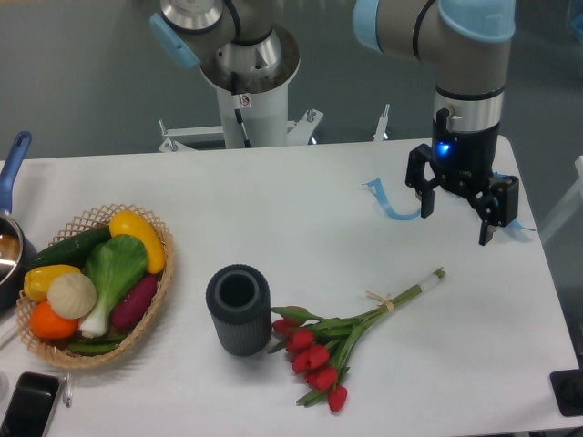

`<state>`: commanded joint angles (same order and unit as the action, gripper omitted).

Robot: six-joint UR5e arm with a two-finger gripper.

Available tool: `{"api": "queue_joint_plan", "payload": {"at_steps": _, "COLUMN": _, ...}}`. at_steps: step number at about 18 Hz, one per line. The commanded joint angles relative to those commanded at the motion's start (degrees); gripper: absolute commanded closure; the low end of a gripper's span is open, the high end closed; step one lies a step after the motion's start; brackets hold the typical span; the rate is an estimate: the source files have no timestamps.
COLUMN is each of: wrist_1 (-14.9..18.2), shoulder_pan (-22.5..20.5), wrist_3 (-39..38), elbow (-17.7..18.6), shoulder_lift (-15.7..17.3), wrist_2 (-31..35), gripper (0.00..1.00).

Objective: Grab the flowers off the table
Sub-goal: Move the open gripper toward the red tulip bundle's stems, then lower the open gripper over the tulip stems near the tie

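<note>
The flowers (339, 342), a bunch of red tulips with green leaves and long green stems tied with pale string, lie on the white table (301, 218) at the front centre-right, heads toward the front, stem ends pointing up-right. My gripper (455, 228) hangs above the table's right side, up and to the right of the stem ends, well apart from the flowers. Its two fingers are spread apart and hold nothing.
A dark grey cylindrical vase (239, 309) stands just left of the tulip heads. A wicker basket (146, 314) of toy vegetables sits at front left. A blue ribbon (387, 202) lies near the gripper. A pan (11, 218) and a phone (27, 405) are at the left edge.
</note>
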<state>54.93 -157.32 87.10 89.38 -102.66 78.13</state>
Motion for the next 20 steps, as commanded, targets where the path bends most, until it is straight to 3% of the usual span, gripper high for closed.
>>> {"api": "queue_joint_plan", "payload": {"at_steps": 5, "wrist_1": -0.1, "shoulder_pan": 0.3, "wrist_3": -0.7, "elbow": 0.9, "shoulder_lift": -0.1, "wrist_2": 0.0, "gripper": 0.0}}
{"api": "queue_joint_plan", "payload": {"at_steps": 7, "wrist_1": -0.9, "shoulder_pan": 0.3, "wrist_3": -0.8, "elbow": 3.8, "shoulder_lift": 0.0, "wrist_2": 0.0, "gripper": 0.0}}
{"api": "queue_joint_plan", "payload": {"at_steps": 10, "wrist_1": -6.4, "shoulder_pan": 0.6, "wrist_3": -3.7, "elbow": 7.3, "shoulder_lift": 0.0, "wrist_2": -0.3, "gripper": 0.0}}
{"api": "queue_joint_plan", "payload": {"at_steps": 13, "wrist_1": -8.0, "shoulder_pan": 1.4, "wrist_3": -10.8, "elbow": 7.9, "shoulder_lift": -0.9, "wrist_2": -0.8, "gripper": 0.0}}
{"api": "queue_joint_plan", "payload": {"at_steps": 20, "wrist_1": -9.4, "shoulder_pan": 5.4, "wrist_3": -11.5, "elbow": 7.9, "shoulder_lift": -7.4, "wrist_2": -1.4, "gripper": 0.0}}
